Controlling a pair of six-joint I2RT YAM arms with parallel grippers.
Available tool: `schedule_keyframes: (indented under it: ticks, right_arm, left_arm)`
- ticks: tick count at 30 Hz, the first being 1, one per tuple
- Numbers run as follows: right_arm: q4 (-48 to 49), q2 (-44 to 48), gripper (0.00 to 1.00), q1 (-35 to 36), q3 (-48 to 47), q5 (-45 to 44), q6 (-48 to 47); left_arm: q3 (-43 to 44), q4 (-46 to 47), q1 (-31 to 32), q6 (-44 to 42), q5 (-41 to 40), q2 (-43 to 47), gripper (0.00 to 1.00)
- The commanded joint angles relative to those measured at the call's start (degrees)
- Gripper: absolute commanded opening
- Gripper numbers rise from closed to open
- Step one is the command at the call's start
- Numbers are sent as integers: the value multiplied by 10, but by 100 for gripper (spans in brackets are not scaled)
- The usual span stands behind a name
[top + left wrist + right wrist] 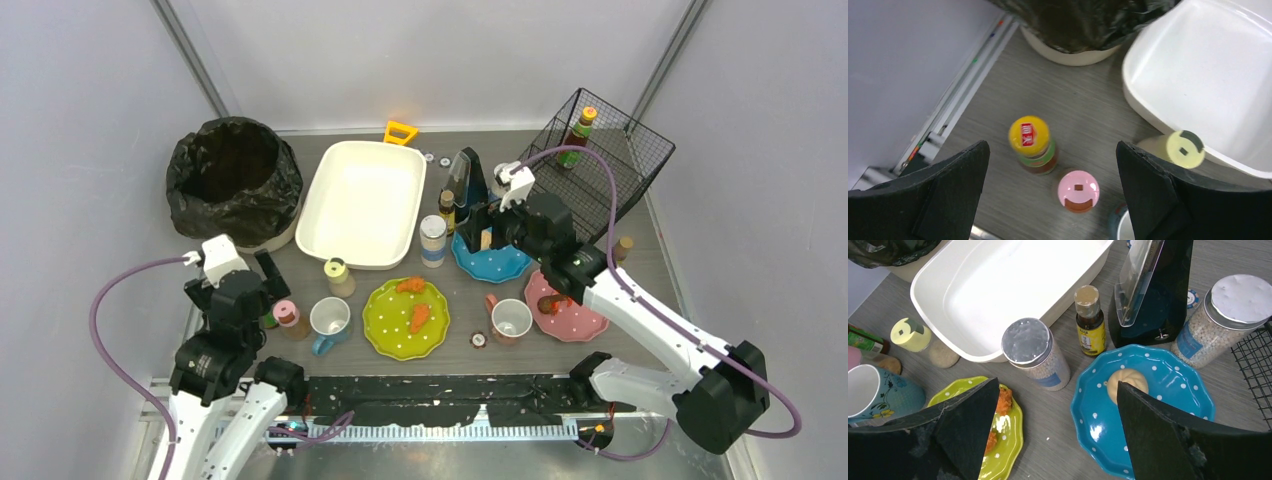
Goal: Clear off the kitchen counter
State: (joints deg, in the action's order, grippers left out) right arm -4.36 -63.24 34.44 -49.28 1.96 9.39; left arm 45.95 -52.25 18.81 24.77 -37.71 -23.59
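Filling the top view, the dark grey-brown wood-grain kitchen counter (462,300) sits crowded; left wrist view, left gripper (1052,145) spread above 1 yellow-capped bottle (1029,135); right wrist view, right gripper (1058,382) spread over 1 round blue dotted plate (1168,385).

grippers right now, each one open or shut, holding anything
Left gripper: open, holding nothing.
Right gripper: open, holding nothing.
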Motion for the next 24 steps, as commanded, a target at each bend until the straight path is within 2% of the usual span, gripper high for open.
schedule_keyframes:
  ticks: [1,7,12,14,19,24]
  right_arm:
    - [40,45,93,2,20,12,5]
    - [40,78,94,2,36,5,-5]
    - [55,108,94,2,55,-9,-11]
    - [54,118,94,2,60,-14,-13]
    - [54,143,95,3,75,-27,-18]
    - [58,154,95,2,81,-43,-21]
  left_arm:
    - [-13,-26,-5,58,-112,7,99]
    - [-50,79,-48,34,-117,-11,92]
    - [-70,129,-147,26,12,-51,88]
    - [-71,142,-178,25,47,-64,81]
    - [-74,142,-185,30,73,-77,63]
    - [-81,132,-185,39,84,-84,62]
